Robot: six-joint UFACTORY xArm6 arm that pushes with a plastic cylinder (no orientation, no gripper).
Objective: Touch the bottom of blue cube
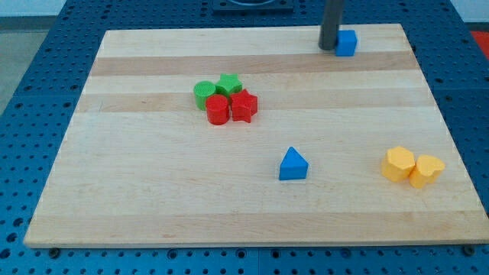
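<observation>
The blue cube (347, 43) sits near the top edge of the wooden board (153, 198), toward the view's right. My dark rod comes down from the view's top, and my tip (328, 47) rests on the board right against the cube's left side, level with it. The cube's bottom side, toward the view's bottom, is open and untouched.
A blue triangular block (293, 165) lies right of centre, lower down. Two green blocks (204, 93) (228, 83) and two red blocks (217, 109) (243, 105) cluster left of centre. Two yellow blocks (399, 163) (425, 170) sit near the right edge.
</observation>
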